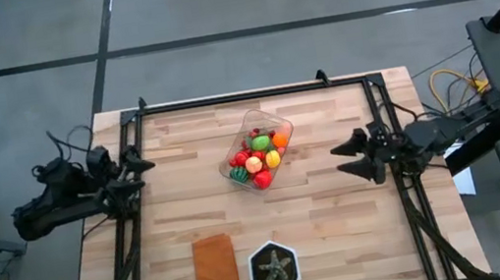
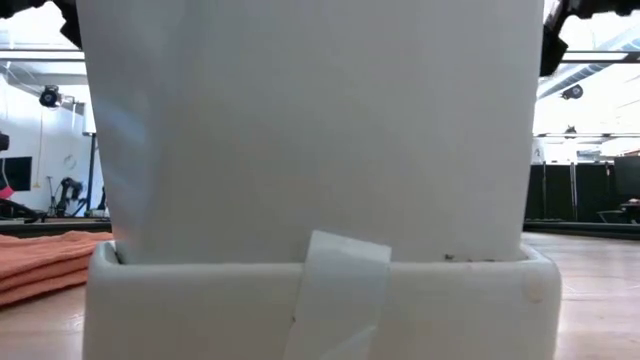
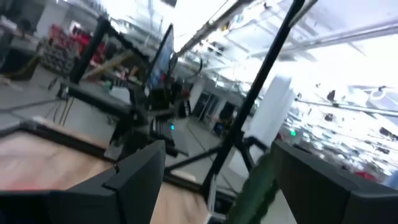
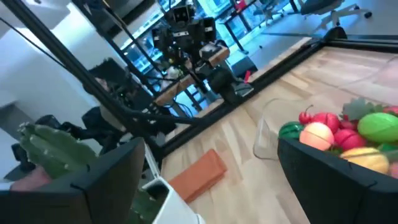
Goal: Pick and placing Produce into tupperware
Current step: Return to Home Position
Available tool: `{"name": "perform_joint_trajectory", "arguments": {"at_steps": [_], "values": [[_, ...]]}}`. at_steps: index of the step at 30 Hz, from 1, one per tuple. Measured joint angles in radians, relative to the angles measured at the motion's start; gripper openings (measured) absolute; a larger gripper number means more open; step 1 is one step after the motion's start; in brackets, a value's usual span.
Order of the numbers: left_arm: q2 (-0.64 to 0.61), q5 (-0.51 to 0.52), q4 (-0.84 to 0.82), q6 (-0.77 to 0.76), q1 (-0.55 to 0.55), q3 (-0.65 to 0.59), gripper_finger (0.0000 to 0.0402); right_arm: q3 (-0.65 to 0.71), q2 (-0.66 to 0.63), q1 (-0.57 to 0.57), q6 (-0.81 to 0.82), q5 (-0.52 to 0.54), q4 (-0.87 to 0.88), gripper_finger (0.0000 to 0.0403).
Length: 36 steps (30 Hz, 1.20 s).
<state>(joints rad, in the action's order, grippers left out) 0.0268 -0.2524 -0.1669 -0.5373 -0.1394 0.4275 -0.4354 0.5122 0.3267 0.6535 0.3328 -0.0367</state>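
The step in hand looks like a retreat to rest, and the right gripper (image 1: 356, 157) is hovering with its fingers spread wide and nothing between them, near its own side of the table (image 1: 344, 235). The tupperware (image 1: 276, 119) is sitting well apart from it, straight out in front of its fingertips, towards the table's middle. The left gripper (image 1: 139, 172) is waiting on the far side of the container, also spread wide and empty.

To do this well, I am judging that each arm should be drawing straight back from the container, not swinging across it. That way no finger is clipping the rim or stirring the heaped produce (image 1: 257, 156).

Counting: one tupperware; roughly eight pieces of produce showing inside it, mostly red with green, orange and yellow, but heaped too closely for an exact count. Well off to one side of the right gripper are one folded orange cloth (image 1: 216, 276) and one star-shaped plant in a white hexagonal pot (image 1: 274, 268).
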Motion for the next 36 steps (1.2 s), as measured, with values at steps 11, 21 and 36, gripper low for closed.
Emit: {"name": "perform_joint_trajectory", "arguments": {"at_steps": [11, 21, 36], "values": [[0.002, 0.053, 0.015, 0.028, 0.0, -0.021, 0.0277, 0.272, -0.188, 0.0, -0.115, -0.11, -0.309, 0.0359], [0.002, 0.071, 0.01, 0.079, 0.0, -0.025, 0.0277, 0.427, -0.243, 0.0, -0.123, -0.128, -0.418, 0.0359], [0.002, -0.101, -0.07, 0.239, 0.0, -0.025, 0.0276, 0.426, -0.369, 0.0, -0.129, -0.231, -0.178, 0.0359]]}}
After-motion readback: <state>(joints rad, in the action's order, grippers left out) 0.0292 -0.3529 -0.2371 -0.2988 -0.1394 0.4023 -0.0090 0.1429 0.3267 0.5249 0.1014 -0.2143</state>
